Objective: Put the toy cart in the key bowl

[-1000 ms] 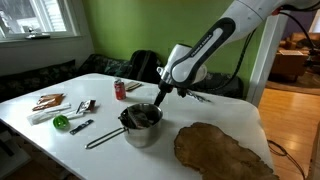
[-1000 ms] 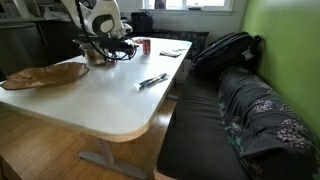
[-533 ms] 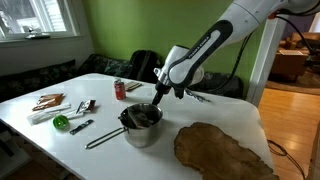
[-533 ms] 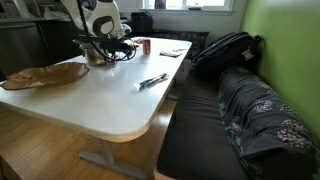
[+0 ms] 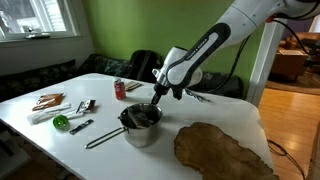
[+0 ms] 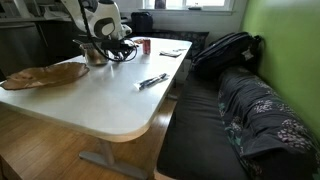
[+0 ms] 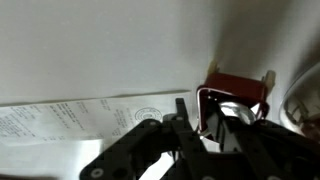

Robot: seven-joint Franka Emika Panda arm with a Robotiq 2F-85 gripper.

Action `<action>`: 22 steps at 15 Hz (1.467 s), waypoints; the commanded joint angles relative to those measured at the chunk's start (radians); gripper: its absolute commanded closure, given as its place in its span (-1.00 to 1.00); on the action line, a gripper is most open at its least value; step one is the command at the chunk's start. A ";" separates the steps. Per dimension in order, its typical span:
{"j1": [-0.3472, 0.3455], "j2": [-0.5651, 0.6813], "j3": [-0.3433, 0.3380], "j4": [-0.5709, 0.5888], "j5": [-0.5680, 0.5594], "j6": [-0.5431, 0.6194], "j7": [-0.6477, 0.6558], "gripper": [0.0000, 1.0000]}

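In the wrist view the toy cart (image 7: pixel 236 88), small and red with a shiny inner face, sits between the dark fingers (image 7: pixel 187 118) of my gripper (image 7: pixel 222 116), which are closing on its sides. In both exterior views the gripper (image 5: pixel 158 99) (image 6: pixel 103 42) is down low at the table, just behind the steel pot (image 5: pixel 141 122) (image 6: pixel 96 55), and hides the cart. The key bowl (image 5: pixel 222 150) (image 6: pixel 45 74), wide, brown and wavy-edged, lies on the table a little way from the pot.
A red can (image 5: pixel 120 90) (image 6: pixel 145 46), a green object (image 5: pixel 61 122), small tools (image 5: pixel 84 106) and a printed paper (image 7: pixel 70 120) lie on the white table (image 5: pixel 110 150). A black pen (image 6: pixel 152 80) lies mid-table. A bench with a backpack (image 6: pixel 226 50) runs alongside.
The jaws are closing around the red cart. The arm has barely moved, staying low behind the pot.
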 commanded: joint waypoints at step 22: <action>0.174 -0.336 -0.394 -0.419 0.219 0.604 0.228 0.98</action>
